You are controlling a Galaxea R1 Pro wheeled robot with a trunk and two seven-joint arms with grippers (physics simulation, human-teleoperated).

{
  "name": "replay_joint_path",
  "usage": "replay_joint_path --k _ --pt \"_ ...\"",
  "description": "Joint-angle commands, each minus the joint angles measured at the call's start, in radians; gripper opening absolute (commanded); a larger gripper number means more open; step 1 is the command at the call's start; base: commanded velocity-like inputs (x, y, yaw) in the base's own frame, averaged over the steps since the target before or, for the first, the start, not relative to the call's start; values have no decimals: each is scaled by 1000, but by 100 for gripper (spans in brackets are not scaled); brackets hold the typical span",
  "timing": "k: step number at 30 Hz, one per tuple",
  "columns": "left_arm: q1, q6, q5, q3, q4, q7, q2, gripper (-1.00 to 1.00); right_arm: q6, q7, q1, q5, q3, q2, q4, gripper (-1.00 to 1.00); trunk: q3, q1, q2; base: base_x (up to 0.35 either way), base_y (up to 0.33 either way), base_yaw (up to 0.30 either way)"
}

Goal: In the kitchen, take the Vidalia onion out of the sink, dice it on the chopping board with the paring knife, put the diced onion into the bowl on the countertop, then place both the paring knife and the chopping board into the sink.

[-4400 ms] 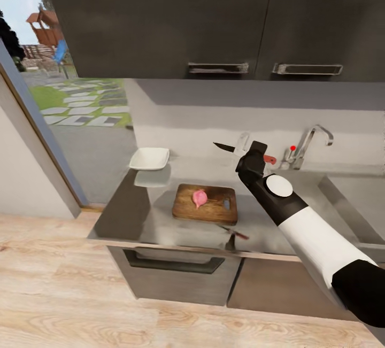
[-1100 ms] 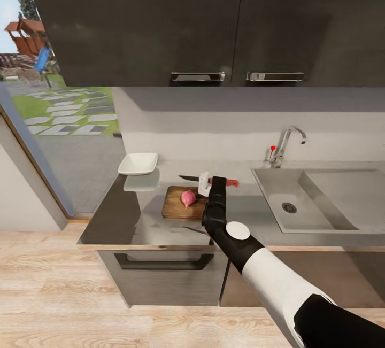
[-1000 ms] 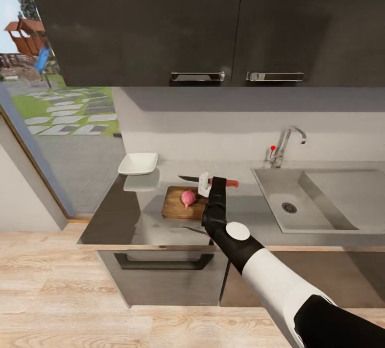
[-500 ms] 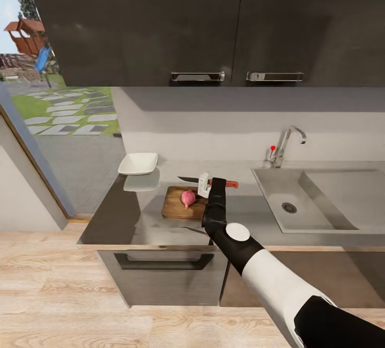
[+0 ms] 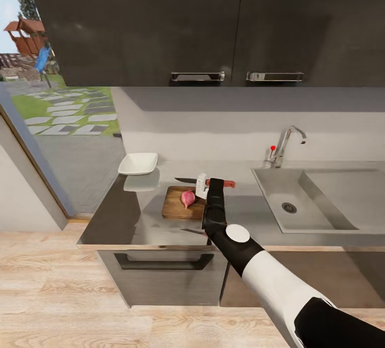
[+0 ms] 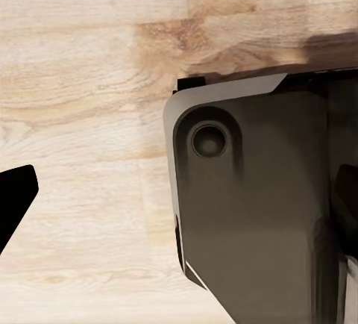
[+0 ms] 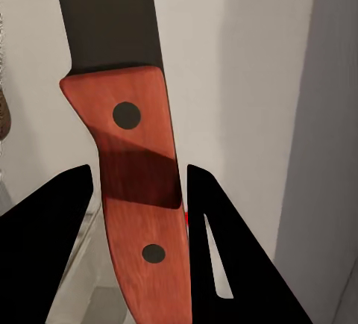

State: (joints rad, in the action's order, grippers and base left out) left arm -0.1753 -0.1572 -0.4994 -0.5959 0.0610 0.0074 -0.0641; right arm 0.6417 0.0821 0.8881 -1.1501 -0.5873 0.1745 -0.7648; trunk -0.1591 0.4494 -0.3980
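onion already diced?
No, the Vidalia onion is a whole pink bulb on the chopping board.

The grey, glossy table (image 5: 133,225) carries a dark wooden chopping board (image 5: 176,206) just left of the tool (image 5: 206,187), almost under it. A white bowl (image 5: 138,163) sits farther left and back, apart from the board. Well to the tool's right, the sink (image 5: 278,193) is set into the table.
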Motion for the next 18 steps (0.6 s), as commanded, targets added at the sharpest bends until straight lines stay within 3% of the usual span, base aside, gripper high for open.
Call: replay_joint_path --k 1,18 --pt "-1 -2 -8 -9 0 1 0 100 6 2 -1 0 -4 0 1 -100 -2 1 -2 0 0 0" --pt "-1 -2 -8 -9 0 1 0 100 3 1 -9 0 -6 0 68 -100 -2 1 -2 0 0 0"
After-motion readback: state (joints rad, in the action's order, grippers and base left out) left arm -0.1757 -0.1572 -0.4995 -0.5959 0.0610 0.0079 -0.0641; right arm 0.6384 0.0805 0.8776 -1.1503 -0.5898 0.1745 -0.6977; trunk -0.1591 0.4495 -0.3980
